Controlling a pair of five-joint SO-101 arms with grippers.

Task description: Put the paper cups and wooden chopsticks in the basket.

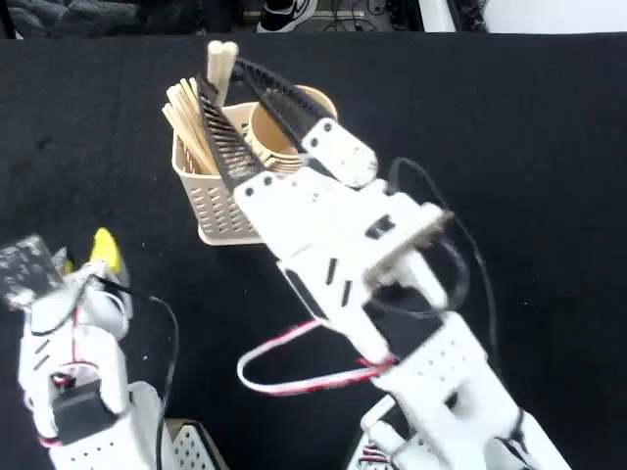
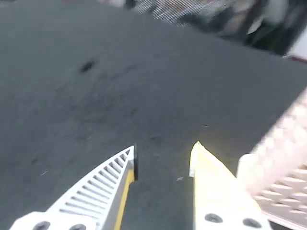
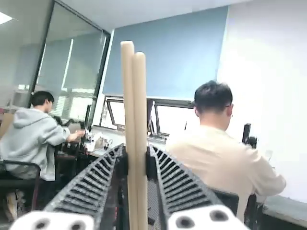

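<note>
My right gripper [image 1: 220, 80] is shut on a pair of wooden chopsticks [image 1: 221, 57] and holds them upright over the far left corner of the cream basket [image 1: 217, 208]. The right wrist view has the same pair [image 3: 134, 120] standing between the black fingers [image 3: 96, 182], with the gripper [image 3: 136, 160] closed on them. Several more chopsticks [image 1: 188, 116] lean in the basket's left side, and stacked paper cups [image 1: 284, 132] sit in its right side. Low at the near left, my left gripper [image 1: 69, 257] is open over the black table, nothing between its fingertips [image 2: 164, 155].
The black table [image 1: 509, 137] stretches wide to the right and behind the basket. The basket's slotted wall [image 2: 283, 158] shows close beside the left gripper. A red and white cable [image 1: 294, 377] loops off the right arm near the front.
</note>
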